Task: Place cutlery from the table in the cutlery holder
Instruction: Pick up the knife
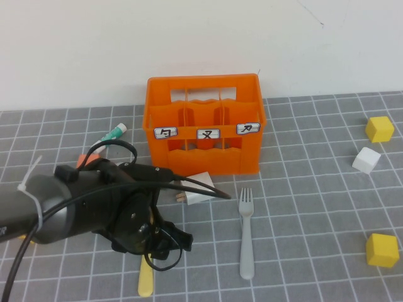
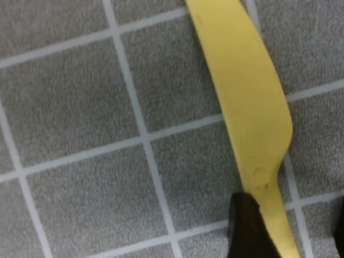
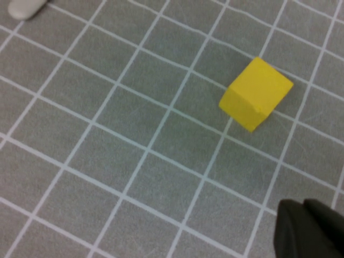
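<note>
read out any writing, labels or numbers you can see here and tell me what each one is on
No readable words, brands or numbers.
Three white labels on the orange crate carry black marks: left label, middle label, right label. They look like symbols, too small to read.
Nothing is printed on the yellow knife, the grey fork or the cubes.
The left gripper is at the knife handle; the right gripper hovers near a yellow cube.

The left arm hides most of the knife (image 1: pixel 145 281) — the right gripper (image 3: pixel 312 228) shows only cut off at the frame edge.

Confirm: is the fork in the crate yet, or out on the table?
Out. The fork lies flat on the table before the crate; left gripper is at the knife.
</note>
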Robot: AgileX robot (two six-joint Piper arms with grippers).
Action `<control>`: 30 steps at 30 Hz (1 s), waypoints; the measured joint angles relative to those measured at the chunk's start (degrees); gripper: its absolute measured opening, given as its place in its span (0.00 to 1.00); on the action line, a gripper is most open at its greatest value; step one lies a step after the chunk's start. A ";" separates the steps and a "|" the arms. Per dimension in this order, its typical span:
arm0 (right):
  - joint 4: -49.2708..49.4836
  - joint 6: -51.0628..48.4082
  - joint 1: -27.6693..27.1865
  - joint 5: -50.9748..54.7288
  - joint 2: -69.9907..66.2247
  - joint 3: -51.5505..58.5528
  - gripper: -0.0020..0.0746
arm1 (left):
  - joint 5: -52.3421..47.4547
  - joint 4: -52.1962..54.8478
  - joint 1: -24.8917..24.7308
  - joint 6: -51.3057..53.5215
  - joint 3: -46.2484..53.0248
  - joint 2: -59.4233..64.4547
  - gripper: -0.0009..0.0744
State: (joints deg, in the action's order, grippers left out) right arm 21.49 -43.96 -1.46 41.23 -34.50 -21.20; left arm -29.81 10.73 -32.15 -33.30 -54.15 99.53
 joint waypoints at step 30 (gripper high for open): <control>1.47 -1.79 0.00 0.00 0.00 0.00 0.02 | -5.02 13.81 -0.36 -14.07 -0.12 -3.87 0.06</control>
State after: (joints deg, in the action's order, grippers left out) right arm 22.96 -45.75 -1.46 41.23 -34.50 -21.20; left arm -34.83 24.54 -32.51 -47.37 -54.27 95.66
